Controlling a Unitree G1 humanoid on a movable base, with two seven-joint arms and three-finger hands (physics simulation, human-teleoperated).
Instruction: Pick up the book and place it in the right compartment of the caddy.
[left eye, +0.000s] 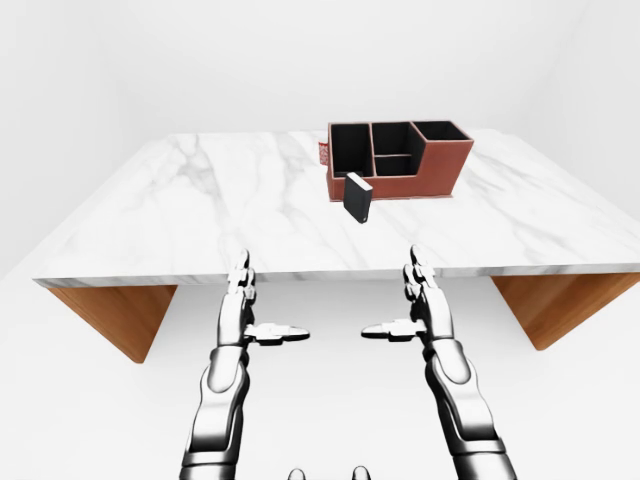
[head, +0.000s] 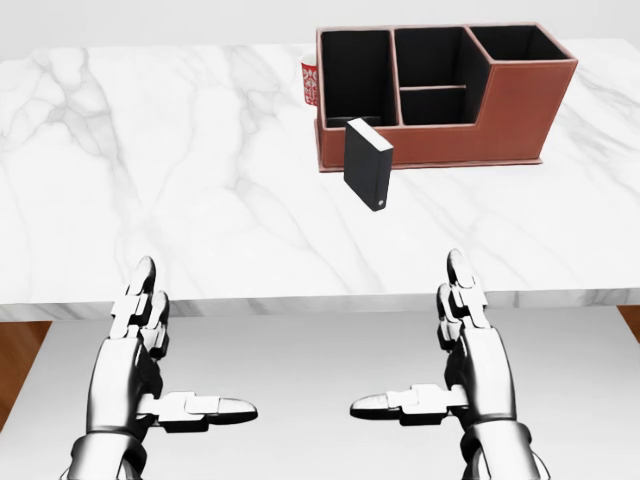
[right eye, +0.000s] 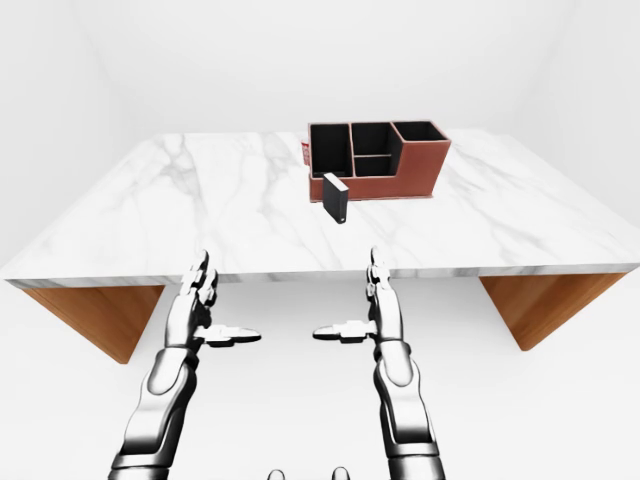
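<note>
A dark book (head: 367, 164) stands upright on the white marble table (head: 150, 180), just below the left end of the caddy in the head view. The brown caddy (head: 510, 115) has black compartments: one tall at the left, two small in the middle, one at the right (head: 513, 41). My left hand (head: 170, 375) and right hand (head: 440, 360) hover open below the table's near edge, palms facing each other, thumbs pointing inward. Both are well short of the book and hold nothing.
A red and white patterned can (head: 309, 83) peeks out behind the caddy's left end. Wooden table supports (left eye: 115, 315) show under both ends of the marble top. White floor and walls surround the table.
</note>
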